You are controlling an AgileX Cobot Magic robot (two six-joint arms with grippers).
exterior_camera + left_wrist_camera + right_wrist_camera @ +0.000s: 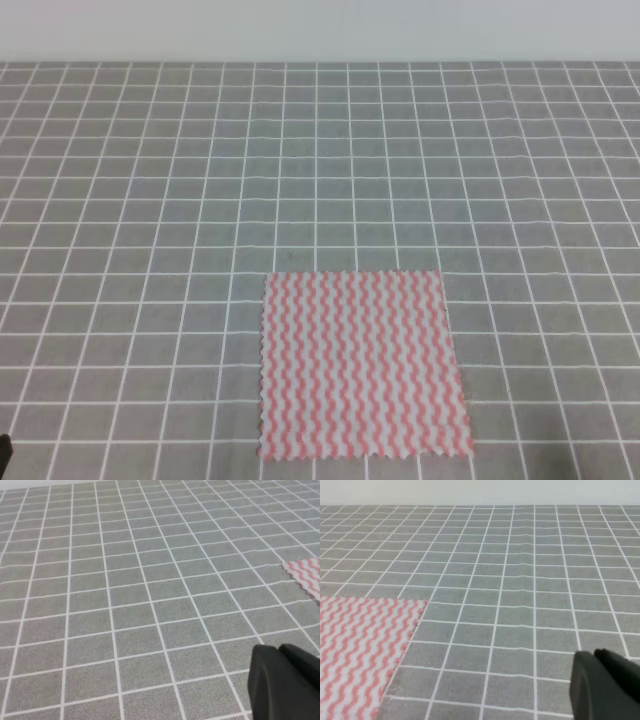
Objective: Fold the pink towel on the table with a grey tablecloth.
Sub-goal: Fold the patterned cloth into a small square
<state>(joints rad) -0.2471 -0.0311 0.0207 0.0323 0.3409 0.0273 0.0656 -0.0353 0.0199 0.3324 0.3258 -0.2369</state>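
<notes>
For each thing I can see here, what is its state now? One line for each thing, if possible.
pink towel: spread flat and unfolded on the tablecloth, nothing touching it.
grey tablecloth: lying over the table, mostly smooth, with slight ripples.
left gripper: above bare cloth, apart from the towel; open or shut cannot be told.
right gripper: above bare cloth, to the side of the towel, not touching it; open or shut cannot be told.

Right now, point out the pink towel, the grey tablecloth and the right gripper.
pink towel [362, 364]: exterior high view, middle of the flat cloth.
grey tablecloth [320, 160]: exterior high view, bare gridded area behind the towel.
right gripper [606, 687]: right wrist view, dark fingers at the lower right corner.
</notes>
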